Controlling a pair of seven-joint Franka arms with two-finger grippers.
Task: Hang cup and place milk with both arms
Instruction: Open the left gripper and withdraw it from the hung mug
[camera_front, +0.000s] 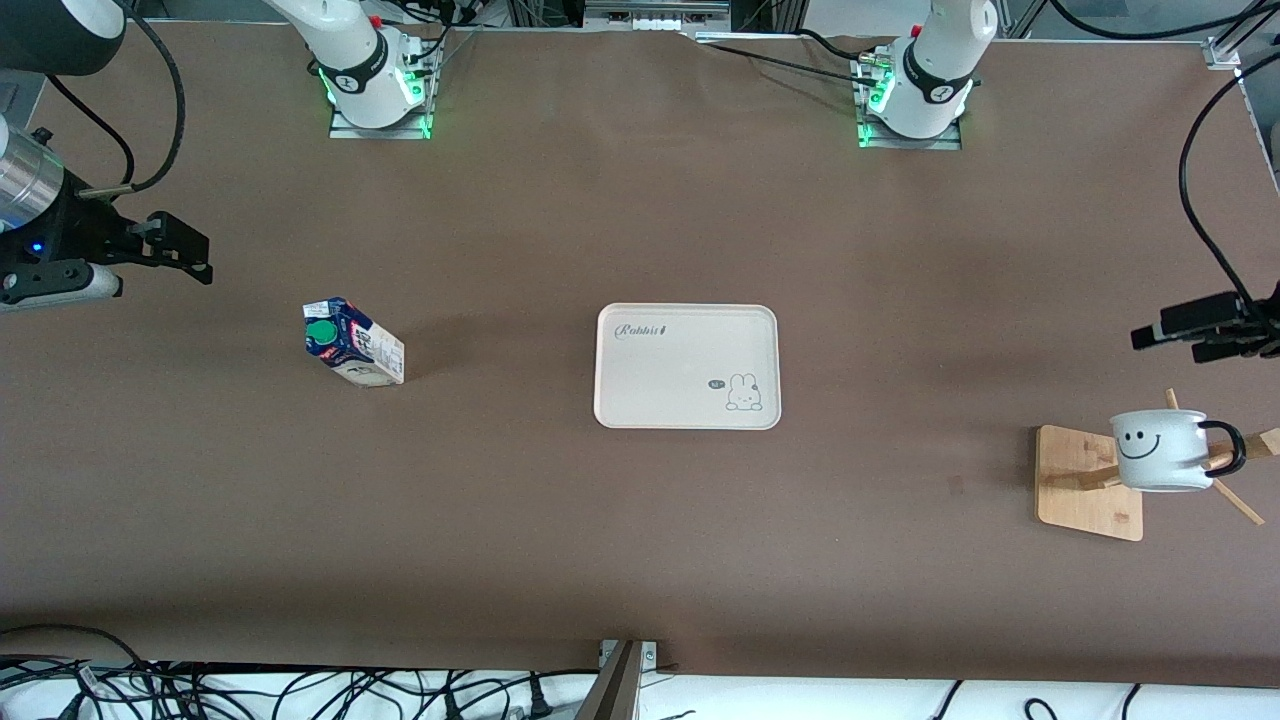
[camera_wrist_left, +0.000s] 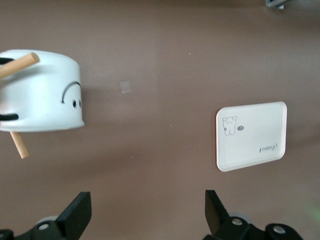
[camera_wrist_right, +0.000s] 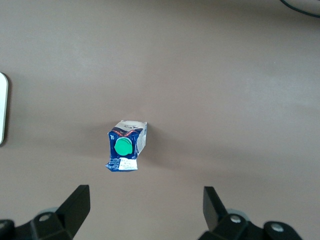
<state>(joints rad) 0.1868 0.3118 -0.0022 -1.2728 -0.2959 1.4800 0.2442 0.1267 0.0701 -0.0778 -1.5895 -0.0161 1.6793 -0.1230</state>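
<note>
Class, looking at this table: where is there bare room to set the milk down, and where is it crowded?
The tray is bare. Bare brown table lies between the milk and the tray, and between the tray and the rack. It is crowded only at the rack, where the cup hangs on the pegs.

Brown table (camera_front: 640, 540) bearing a cream rabbit-print tray (camera_front: 687, 366) at centre, the milk (camera_front: 353, 343) standing toward the right arm's end, and a wooden rack base (camera_front: 1080, 482) toward the left arm's end.
</note>
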